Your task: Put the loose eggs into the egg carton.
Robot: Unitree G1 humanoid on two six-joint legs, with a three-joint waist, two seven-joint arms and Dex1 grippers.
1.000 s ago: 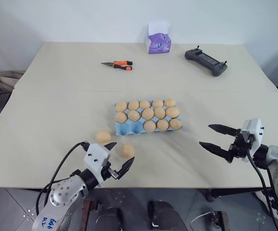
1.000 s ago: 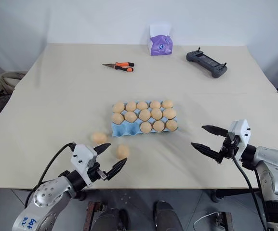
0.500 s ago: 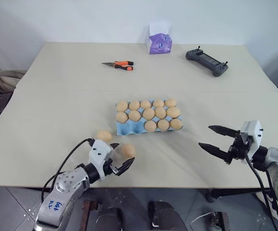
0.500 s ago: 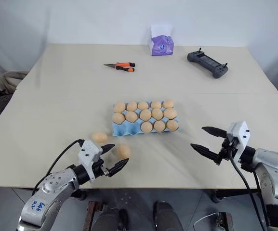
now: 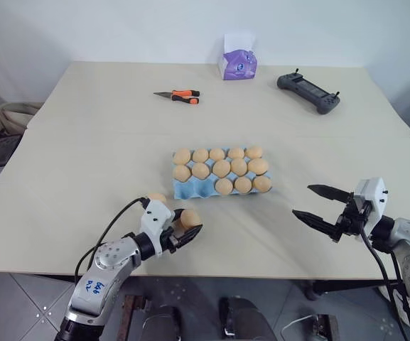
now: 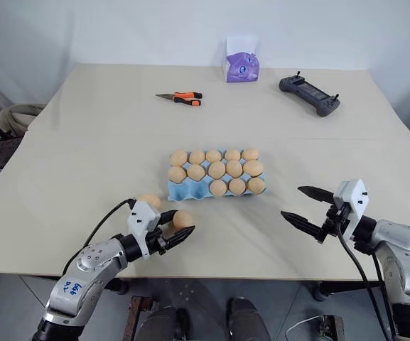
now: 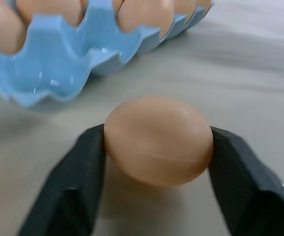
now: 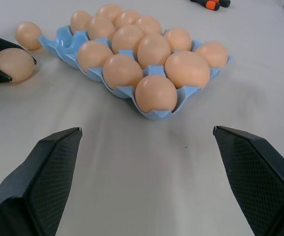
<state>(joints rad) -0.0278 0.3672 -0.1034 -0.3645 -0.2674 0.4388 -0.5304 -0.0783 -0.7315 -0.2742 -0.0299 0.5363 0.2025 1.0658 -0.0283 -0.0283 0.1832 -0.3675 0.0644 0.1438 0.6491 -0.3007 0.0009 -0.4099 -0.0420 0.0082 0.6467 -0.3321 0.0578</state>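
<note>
The loose eggs: one egg [image 7: 159, 140] sits on the bench [image 5: 84, 163] clamped between the left gripper [image 5: 183, 229]'s two black fingers [image 7: 68, 191], one pad on each side of it. A second egg [image 6: 148, 201] lies on the bench just beside those fingers, apart from them. The egg carton [image 5: 190, 189], light blue, stands just beyond the fingers, its nearest corner cups empty and the others filled. The right gripper [image 5: 318, 206] hovers over the bench with fingers [image 8: 43, 172] spread wide, nothing between them, the carton ahead of them.
</note>
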